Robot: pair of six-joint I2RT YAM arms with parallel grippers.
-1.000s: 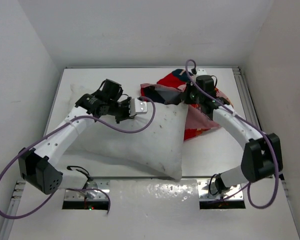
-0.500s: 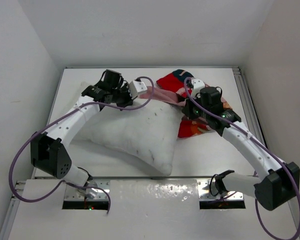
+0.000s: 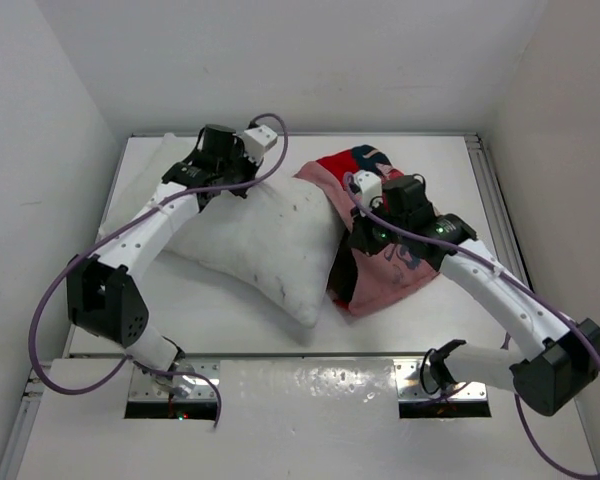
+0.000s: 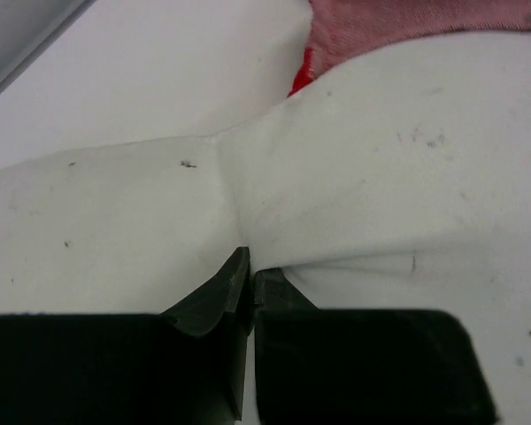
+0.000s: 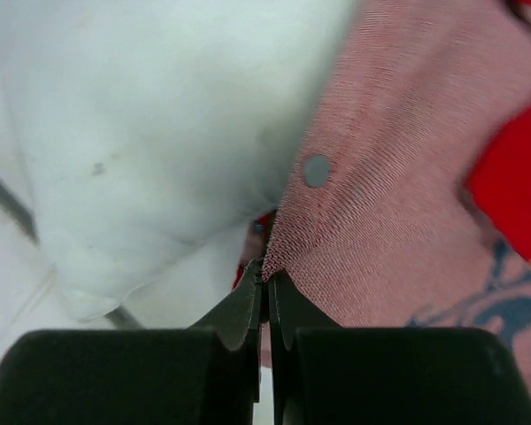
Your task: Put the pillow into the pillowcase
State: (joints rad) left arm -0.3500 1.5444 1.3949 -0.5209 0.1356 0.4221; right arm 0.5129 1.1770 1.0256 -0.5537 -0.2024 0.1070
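Pillowcase (image 3: 380, 285) lies at three o'clock of the pillow (image 3: 260, 245), its pink hem clamped in my right claw (image 5: 265, 270). Farther off, at the pillow's twelve o'clock, my left claw (image 4: 248, 266) nips a thin fold. My right claw's slim pinch could slip, and the opening would collapse.

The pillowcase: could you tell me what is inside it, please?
The pillow lies beside the pillowcase, mostly outside. Whether any edge of it is inside is hidden by the fabric.
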